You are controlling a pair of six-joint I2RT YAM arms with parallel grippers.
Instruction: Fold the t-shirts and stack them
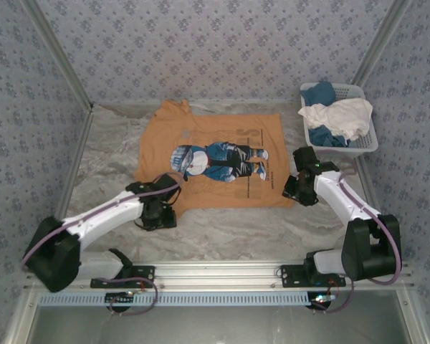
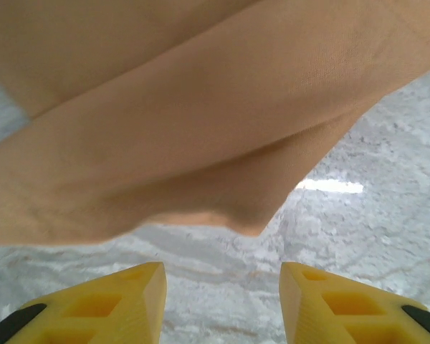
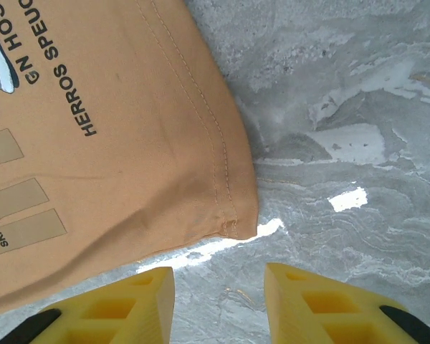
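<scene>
Orange-tan t-shirt [image 1: 215, 154] is spread out flat on the marbled table [image 1: 229, 229], pretty much mid-frame in the top view, print side up with the blue-and-white figure [image 1: 218, 161] across its centre. A white t-shirt [image 1: 340, 115] and a blue t-shirt [image 1: 319, 93] are bunched up in the white basket [image 1: 365, 147] at the upper right, well apart from the orange one. The left gripper [image 1: 158, 213] sits at the shirt's lower left corner; in its wrist view the yellow fingers [image 2: 122, 301] stand apart with only bare table between them; a rumpled fold of the orange cloth [image 2: 201, 129] fills the upper frame just past the tips. The right gripper [image 1: 299, 188] is at the lower right corner; its jaws are parted too and gripping nothing; the stitched hem corner [image 3: 233, 222] lies flat just beyond them, with dark lettering [image 3: 75, 100] at the upper left of that frame.
</scene>
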